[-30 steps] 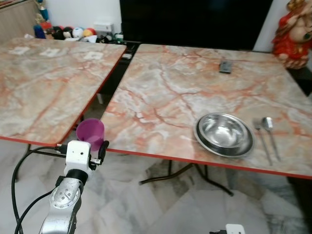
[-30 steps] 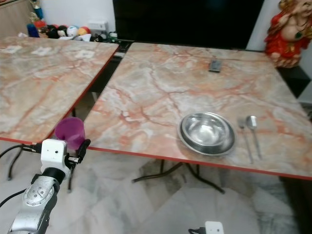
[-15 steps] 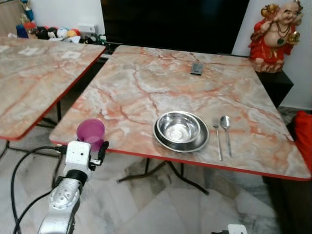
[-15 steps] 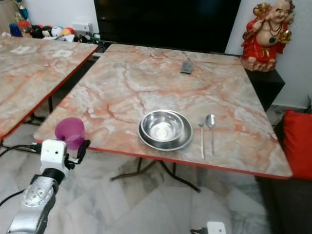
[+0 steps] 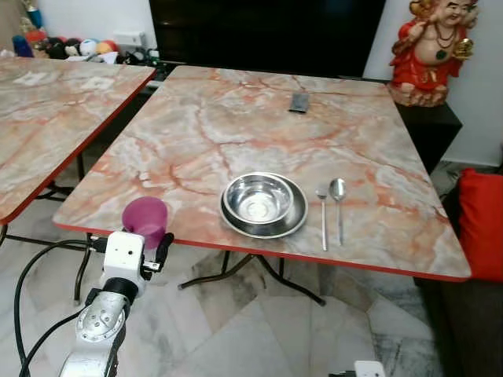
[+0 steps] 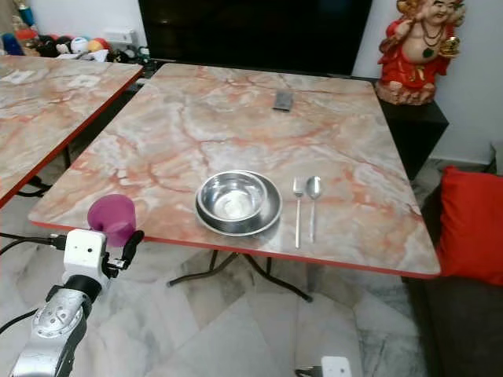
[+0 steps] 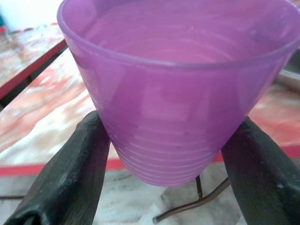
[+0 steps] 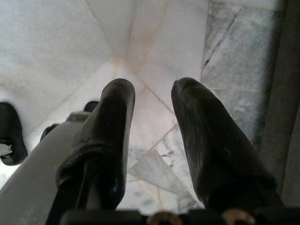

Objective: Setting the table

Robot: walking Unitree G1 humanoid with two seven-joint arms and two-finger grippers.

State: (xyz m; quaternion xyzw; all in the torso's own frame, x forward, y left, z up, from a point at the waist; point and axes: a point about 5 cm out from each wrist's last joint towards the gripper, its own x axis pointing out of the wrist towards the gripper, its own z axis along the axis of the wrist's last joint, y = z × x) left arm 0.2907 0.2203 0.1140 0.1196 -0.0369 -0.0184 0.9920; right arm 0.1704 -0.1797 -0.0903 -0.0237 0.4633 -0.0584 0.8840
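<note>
The purple cup (image 5: pixel 145 221) sits clamped in my left gripper (image 7: pixel 164 154), held short of the table (image 5: pixel 236 118). Bowl (image 5: pixel 263 203), fork (image 5: pixel 322 216) and spoon (image 5: pixel 338 206) are laid; the cup remains. My right gripper (image 8: pixel 152 136) hangs slack, parted.

No text, label, brand or number can be read anywhere.

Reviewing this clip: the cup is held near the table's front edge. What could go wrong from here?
1. The left gripper holds the purple cup low on its tapered wall, so it might slip or tilt.
2. The cup sits above and just short of the table's red front edge; lowered too soon, it may bump it.
3. The steel bowl, fork and spoon lie close together, so a wide placement could knock them.
</note>
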